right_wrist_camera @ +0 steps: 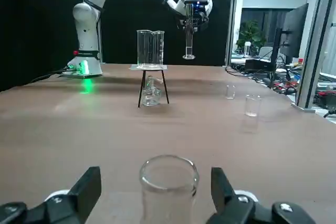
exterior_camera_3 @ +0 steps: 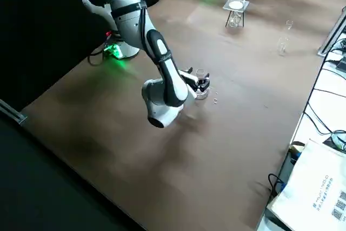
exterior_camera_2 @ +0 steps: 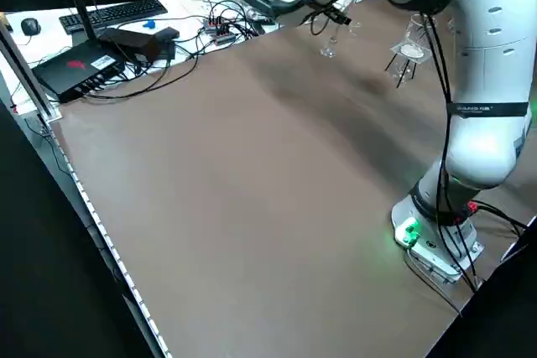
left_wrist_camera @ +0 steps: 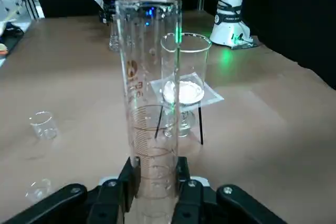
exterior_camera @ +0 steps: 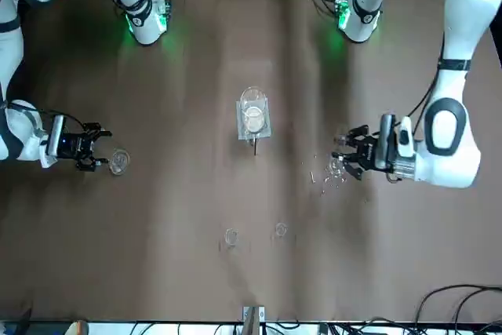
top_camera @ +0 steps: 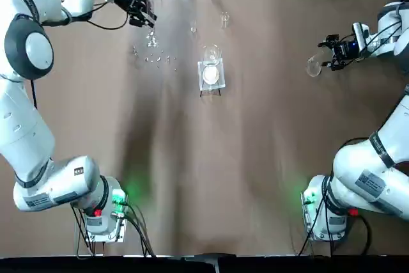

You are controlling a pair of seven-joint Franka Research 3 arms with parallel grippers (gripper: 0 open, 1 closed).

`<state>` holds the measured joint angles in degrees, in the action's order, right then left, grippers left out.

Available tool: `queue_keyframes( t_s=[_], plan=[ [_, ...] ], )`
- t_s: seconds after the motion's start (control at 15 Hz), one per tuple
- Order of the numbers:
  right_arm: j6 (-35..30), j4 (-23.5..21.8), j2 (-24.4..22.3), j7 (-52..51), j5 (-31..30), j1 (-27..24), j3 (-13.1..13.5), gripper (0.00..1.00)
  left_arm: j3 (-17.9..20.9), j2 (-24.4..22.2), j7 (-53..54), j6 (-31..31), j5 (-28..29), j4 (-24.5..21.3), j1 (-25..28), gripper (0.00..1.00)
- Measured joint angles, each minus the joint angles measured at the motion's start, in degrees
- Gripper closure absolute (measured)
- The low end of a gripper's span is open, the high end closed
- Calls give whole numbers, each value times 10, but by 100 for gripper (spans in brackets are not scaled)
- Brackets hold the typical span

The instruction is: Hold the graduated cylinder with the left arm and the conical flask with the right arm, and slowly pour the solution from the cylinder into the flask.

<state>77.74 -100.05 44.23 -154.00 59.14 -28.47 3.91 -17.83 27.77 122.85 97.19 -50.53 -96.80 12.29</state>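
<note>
Left gripper (left_wrist_camera: 160, 165): clamped on upright graduated cylinder (left_wrist_camera: 149, 82). Right gripper (right_wrist_camera: 156, 182): fingers apart, conical flask (right_wrist_camera: 168, 205) between; we should centre neck, close gently, before pouring.

In the top view, the left arm (top_camera: 35, 113) rises from its base at lower left, runs up the frame's left side and bends over toward the upper left, where the left gripper (top_camera: 142, 14) hangs above the surface. Its two fingers (left_wrist_camera: 131, 182) are drawn in close, upright in the left wrist view, with a narrow gap between them.

The right arm (top_camera: 374, 167) leaves its base at lower right, passes out of the frame's right edge and comes back in at upper right. The right gripper (top_camera: 335, 52) there points left, its fingers (right_wrist_camera: 88, 191) spread wide.
</note>
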Motion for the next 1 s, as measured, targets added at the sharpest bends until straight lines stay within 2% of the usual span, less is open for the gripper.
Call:
queue_keyframes(
  t_s=[0.13, 0.4, 0.67, 1.0],
  plan=[
    [2, 0, 0, 3, 1, 7, -1, 11, 0, -26, -33, 32, 0, -18, -38, 66],
    [3, 0, 1, 3, 1, 9, -1, 17, 0, -49, -72, 63, 7, -21, -89, 66],
    [3, 1, 1, 3, 1, 9, -1, 21, 0, -65, -127, 101, 39, -22, -141, 66],
    [3, 1, 1, 3, 1, 9, -1, 21, 0, -72, -167, 133, 96, -23, -195, 66]
  ],
)
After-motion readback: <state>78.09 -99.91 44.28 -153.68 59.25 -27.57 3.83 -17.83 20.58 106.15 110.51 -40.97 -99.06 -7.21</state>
